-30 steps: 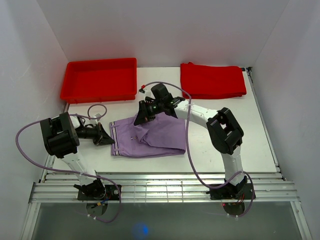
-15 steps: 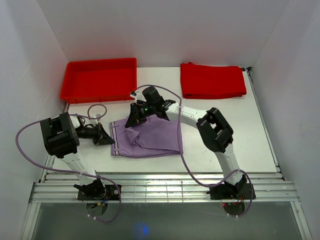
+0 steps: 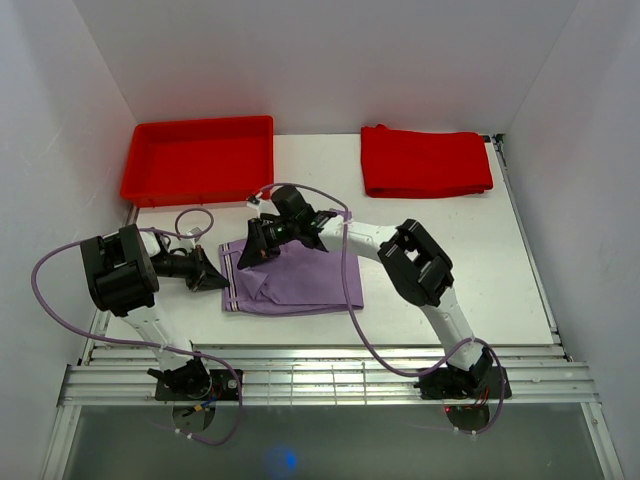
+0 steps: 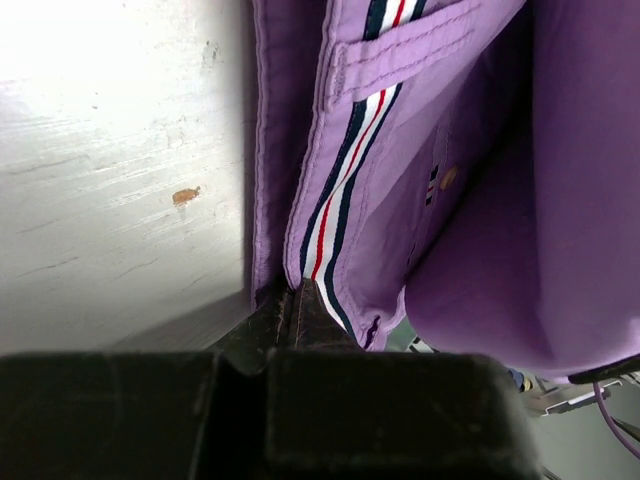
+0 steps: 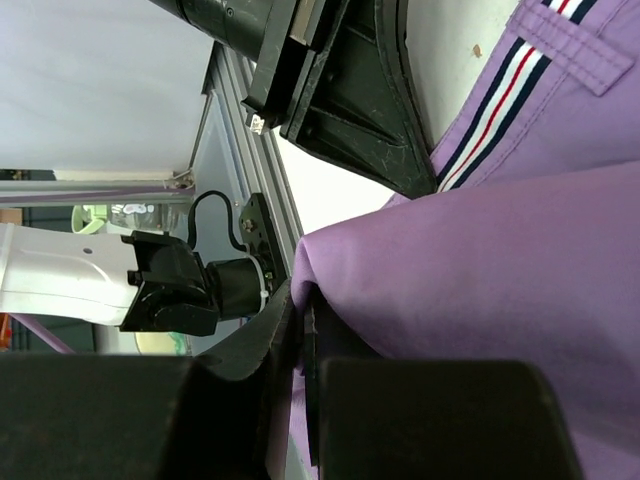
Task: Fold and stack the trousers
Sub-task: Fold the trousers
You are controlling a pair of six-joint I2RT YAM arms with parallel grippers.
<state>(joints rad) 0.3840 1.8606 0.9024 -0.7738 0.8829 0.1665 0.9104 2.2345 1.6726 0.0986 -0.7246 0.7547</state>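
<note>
The lilac trousers point(image 3: 300, 285) lie partly folded on the white table, left of centre. My left gripper point(image 3: 222, 280) is low at their left end, shut on the edge with the striped band point(image 4: 345, 150). My right gripper point(image 3: 248, 255) is shut on a lifted fold of the trousers point(image 5: 480, 280) and holds it over the left part of the pile, close to the left gripper point(image 5: 432, 185). In the left wrist view, purple cloth point(image 4: 480, 200) hangs over the lower layer. The right gripper's fingertips point(image 5: 283, 312) pinch the cloth's edge.
A red tray point(image 3: 198, 160) stands at the back left. A folded red cloth point(image 3: 425, 160) lies at the back right. A purple cable point(image 3: 350, 290) from the right arm drapes across the trousers. The metal rail point(image 3: 330, 380) marks the near table edge.
My right gripper has carried its fold of the trousers leftward and nearer, toward the left gripper. The purple pile now looks narrower. The left arm has not moved.
</note>
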